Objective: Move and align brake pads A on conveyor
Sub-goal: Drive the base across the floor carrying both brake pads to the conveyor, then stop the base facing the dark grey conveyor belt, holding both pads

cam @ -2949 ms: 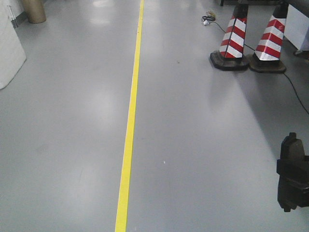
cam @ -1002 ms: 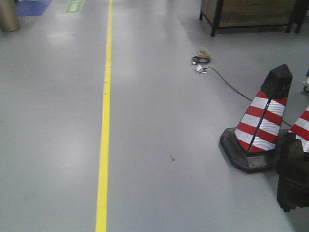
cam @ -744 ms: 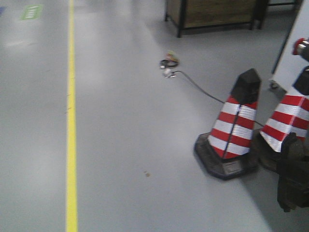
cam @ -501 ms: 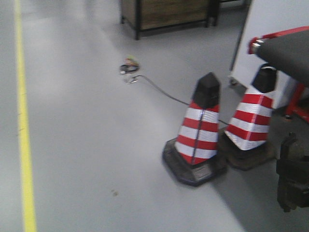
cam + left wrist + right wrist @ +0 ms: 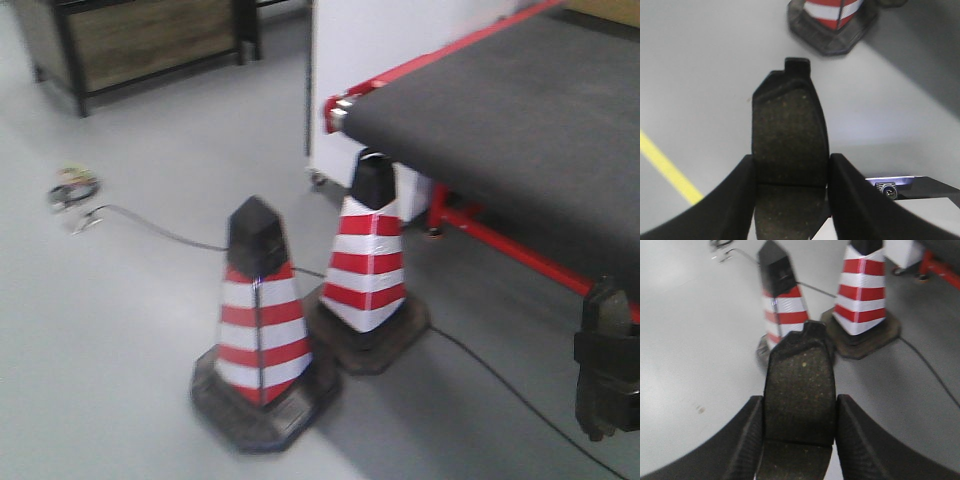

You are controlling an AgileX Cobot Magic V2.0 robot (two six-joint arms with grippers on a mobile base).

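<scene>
The conveyor [image 5: 520, 120], a dark charcoal belt in a red frame, fills the upper right of the front view, raised above the floor. No pads show on it. In the left wrist view my left gripper [image 5: 791, 167] is shut on a brake pad [image 5: 789, 125], a dark grey oblong that sticks out forward over the grey floor. My right gripper [image 5: 799, 410] is shut on another brake pad [image 5: 800, 380], with its groove just between the fingers. Both pads hang above the floor, short of the belt.
Two red-and-white traffic cones [image 5: 260, 320] [image 5: 367, 265] stand on the floor in front of the conveyor's near corner. A black cable [image 5: 150, 232] runs across the floor past them. A wooden cabinet [image 5: 140, 40] and a white cabinet [image 5: 400, 40] stand behind. A yellow floor line [image 5: 665, 167] runs at left.
The front view has swung right: the yellow line has left it, the cones have slid towards the centre and the conveyor has come into sight. Both grippers hold as before.
</scene>
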